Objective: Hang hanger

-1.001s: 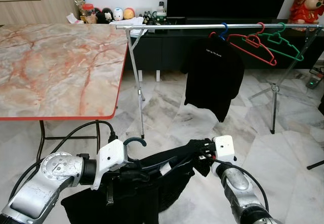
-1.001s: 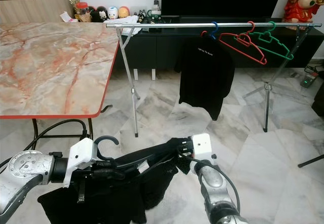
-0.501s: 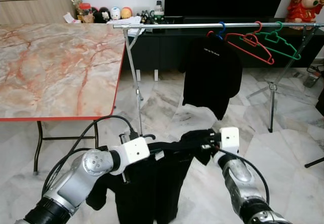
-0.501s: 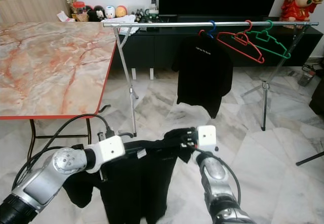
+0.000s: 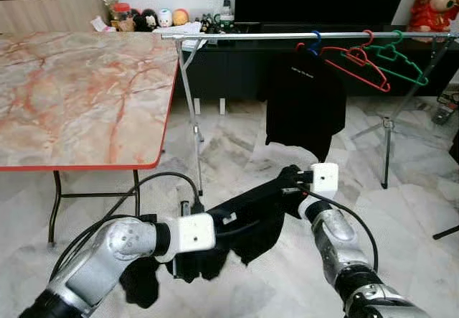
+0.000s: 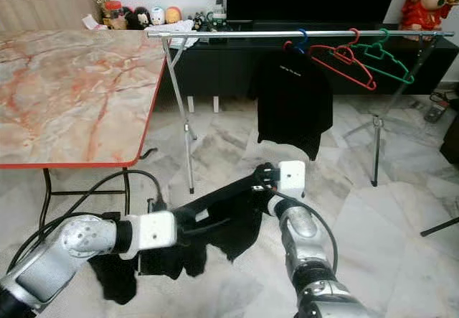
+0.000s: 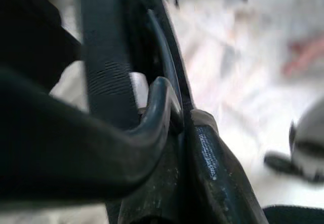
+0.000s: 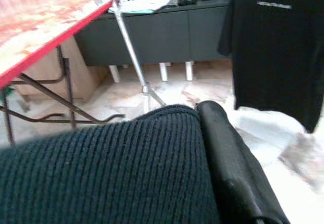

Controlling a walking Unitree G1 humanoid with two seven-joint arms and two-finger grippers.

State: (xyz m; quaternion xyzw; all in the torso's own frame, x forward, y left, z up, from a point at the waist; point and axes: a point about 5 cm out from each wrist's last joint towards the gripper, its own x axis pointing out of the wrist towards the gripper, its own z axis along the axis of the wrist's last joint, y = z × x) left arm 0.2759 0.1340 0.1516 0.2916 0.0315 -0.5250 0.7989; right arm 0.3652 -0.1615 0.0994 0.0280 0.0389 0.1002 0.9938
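A black garment (image 5: 247,221) on a dark hanger stretches aslant between my two grippers, low over the floor. My left gripper (image 5: 215,230) holds the lower end. In the left wrist view its fingers (image 7: 109,67) are shut around the hanger's curved hook (image 7: 158,105). My right gripper (image 5: 292,183) is higher and further forward, shut on the garment's upper edge. The right wrist view has knitted dark cloth (image 8: 101,168) beside one finger (image 8: 228,153). The silver clothes rail (image 5: 251,36) stands ahead. It carries a black T-shirt (image 5: 305,103) on a blue hanger, a red hanger (image 5: 358,63) and a green hanger (image 5: 401,59).
A marble-topped table (image 5: 79,95) with a red edge stands to my left, its corner close to the rail's left leg (image 5: 190,110). A dark TV cabinet (image 5: 237,67) runs behind the rail. The rail's right leg (image 5: 387,146) stands on the marble floor.
My right gripper has risen and moved forward with the garment's edge. My left gripper has dropped a little. The garment, which was held more level, now slants between them.
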